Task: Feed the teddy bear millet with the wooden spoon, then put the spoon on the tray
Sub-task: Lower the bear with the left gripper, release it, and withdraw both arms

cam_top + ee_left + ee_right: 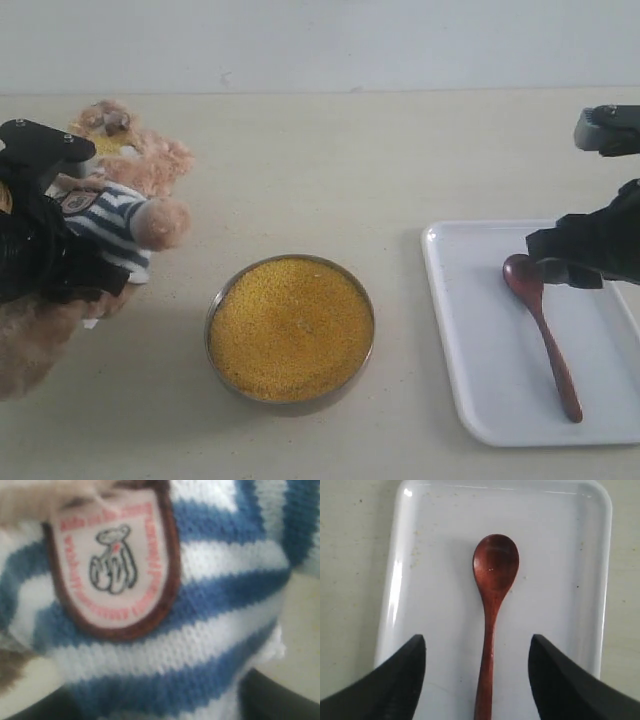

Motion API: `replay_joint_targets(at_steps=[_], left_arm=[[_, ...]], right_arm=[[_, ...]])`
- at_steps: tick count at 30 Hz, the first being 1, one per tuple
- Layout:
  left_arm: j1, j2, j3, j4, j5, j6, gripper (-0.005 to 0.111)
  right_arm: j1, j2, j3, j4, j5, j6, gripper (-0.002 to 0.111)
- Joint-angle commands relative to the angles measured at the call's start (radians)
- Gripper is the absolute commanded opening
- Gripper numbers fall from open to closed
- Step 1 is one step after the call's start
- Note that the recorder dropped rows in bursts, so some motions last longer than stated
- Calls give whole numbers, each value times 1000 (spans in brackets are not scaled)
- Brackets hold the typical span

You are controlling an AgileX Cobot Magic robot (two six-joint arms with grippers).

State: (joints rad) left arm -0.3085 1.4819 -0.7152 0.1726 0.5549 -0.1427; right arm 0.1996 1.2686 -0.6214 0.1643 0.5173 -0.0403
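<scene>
On the pale bench (330,170) by a white wall (320,40), the right tool (478,642) stands apart over the wooden spoon (495,565); the left tool (45,245), I cannot tell.

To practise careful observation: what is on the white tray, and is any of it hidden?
The wooden spoon lies on the tray, bowl up. In the exterior view the right end effector hides part of its bowl.

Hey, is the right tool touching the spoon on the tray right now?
Apart. The right wrist view shows the right tool open, one finger on each side of the spoon handle, with bare white tray between each finger and the handle.
</scene>
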Motion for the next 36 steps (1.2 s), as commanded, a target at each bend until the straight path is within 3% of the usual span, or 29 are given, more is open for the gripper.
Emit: replay_joint_targets(at_steps=[1, 8, 11, 14, 19, 24, 36], left_arm=[[-5, 29, -17, 0, -58, -102, 4], [-5, 154, -80, 0, 15, -151, 4], [-5, 179, -110, -5, 54, -158, 13], [-5, 180, -130, -8, 81, -158, 33], [-5, 180, -165, -53, 126, -158, 77], [-5, 176, -194, -60, 160, -158, 100], [-5, 59, -273, -60, 279, -158, 102]], right_arm=[[47, -105, -6, 2, 47, -9, 57], [120, -154, -6, -13, 47, -10, 57], [122, -152, -6, -17, 45, -10, 57], [122, -152, -6, -14, 38, -12, 57], [122, -152, -6, 1, 32, -12, 57], [122, -152, -6, 8, 30, -12, 57], [122, -152, -6, 43, 27, -46, 57]])
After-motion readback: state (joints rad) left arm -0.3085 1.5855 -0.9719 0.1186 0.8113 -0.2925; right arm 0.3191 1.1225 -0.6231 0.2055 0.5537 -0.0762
